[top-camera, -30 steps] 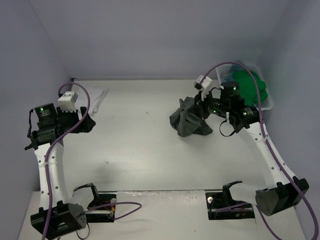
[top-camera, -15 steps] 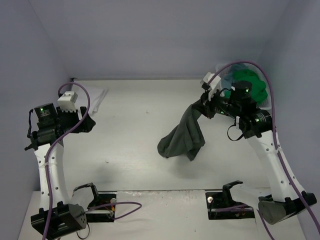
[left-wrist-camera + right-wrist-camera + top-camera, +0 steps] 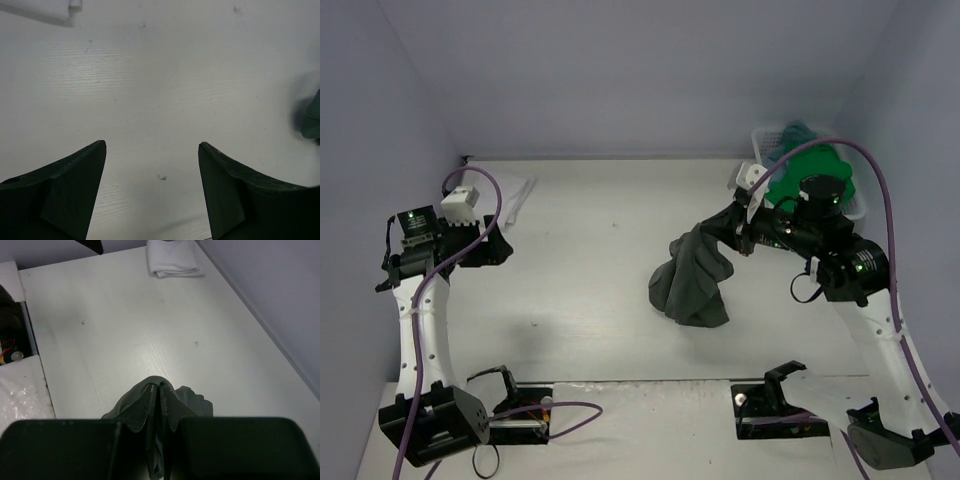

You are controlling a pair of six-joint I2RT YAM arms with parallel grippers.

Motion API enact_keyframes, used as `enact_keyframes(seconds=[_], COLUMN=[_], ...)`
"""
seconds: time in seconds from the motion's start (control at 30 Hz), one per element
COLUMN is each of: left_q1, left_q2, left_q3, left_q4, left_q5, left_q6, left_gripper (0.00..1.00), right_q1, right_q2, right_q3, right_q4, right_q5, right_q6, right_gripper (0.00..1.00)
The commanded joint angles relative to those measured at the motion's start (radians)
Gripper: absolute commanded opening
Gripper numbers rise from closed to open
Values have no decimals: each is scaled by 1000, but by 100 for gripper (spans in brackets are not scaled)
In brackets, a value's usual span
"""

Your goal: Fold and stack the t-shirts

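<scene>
The dark grey t-shirt has been carried out of the far right corner, away from the white basket, and brought toward the middle of the table. A second earlier it was seen bunched close beside the basket; half a second earlier it was lifted and hung long. Now it has been raised further, but its lower end is crumpled on the table while its upper end is kept raised.

The right gripper is clamped on a fold of that shirt; in the right wrist view the cloth is seen pinched between the closed fingers. The left gripper has hardly moved: it is held near the left edge with its jaws spread and nothing between them, as the left wrist view confirms.

A green t-shirt is left in the basket, and a folded white t-shirt lies at the far left corner.

It is judged that the garment has been fetched but not yet spread. Flattening is still to be done before any fold can be made, and the left gripper is likely to be needed for a second corner.
</scene>
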Motion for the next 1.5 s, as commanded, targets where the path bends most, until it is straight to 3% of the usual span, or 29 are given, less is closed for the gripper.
enact_keyframes(seconds=[0.0, 0.5, 1.07, 1.3, 1.47], left_q1=[7, 13, 13, 13, 13], left_q2=[15, 33, 67, 73, 75], left_q3=[64, 41, 47, 50, 52], left_q4=[34, 47, 41, 41, 41], left_q5=[-9, -4, -32, -35, -29], left_q6=[-13, -5, -6, -5, -6], left_gripper=[69, 69, 69, 69, 69], right_q1=[38, 141, 207, 224, 229], right_q2=[-50, 64, -27, -42, 1], right_q3=[-20, -109, -194, -155, -169], right_q4=[48, 71, 67, 61, 70], right_q5=[-50, 85, 135, 134, 227], right_q6=[-9, -103, -103, -101, -178], right_gripper=[0, 0, 0, 0, 0])
